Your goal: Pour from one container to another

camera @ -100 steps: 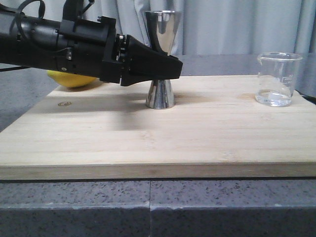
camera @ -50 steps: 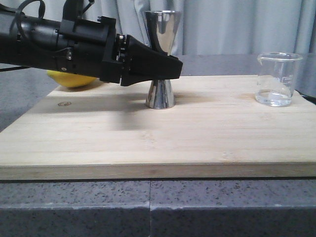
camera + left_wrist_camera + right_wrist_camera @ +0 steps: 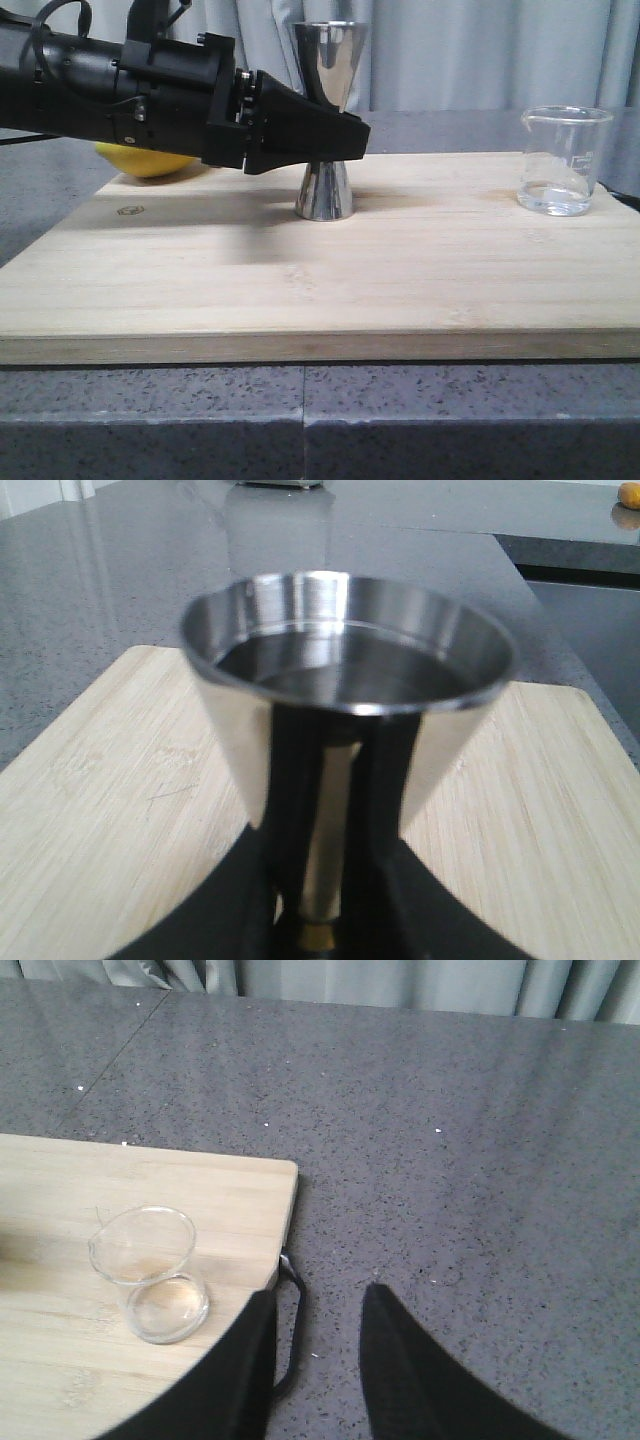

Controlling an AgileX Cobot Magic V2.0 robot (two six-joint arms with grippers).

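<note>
The steel jigger (image 3: 324, 190) stands upright on the wooden board (image 3: 300, 290), left of centre towards the back. My left gripper (image 3: 345, 135) comes in from the left and is shut on its narrow waist; in the left wrist view the jigger's (image 3: 345, 680) upper cup fills the frame and seems to hold liquid, with the gold band low between the left gripper's (image 3: 318, 920) black fingers. The clear glass beaker (image 3: 562, 160) stands at the board's far right corner. My right gripper (image 3: 318, 1305) hangs open over the grey counter, just off the board's edge, apart from the beaker (image 3: 150, 1270).
A yellow lemon (image 3: 145, 160) lies behind the left arm at the board's back left. A black loop (image 3: 290, 1330) sticks out from the board's (image 3: 60, 1180) right edge. Grey speckled counter surrounds the board, with curtains behind.
</note>
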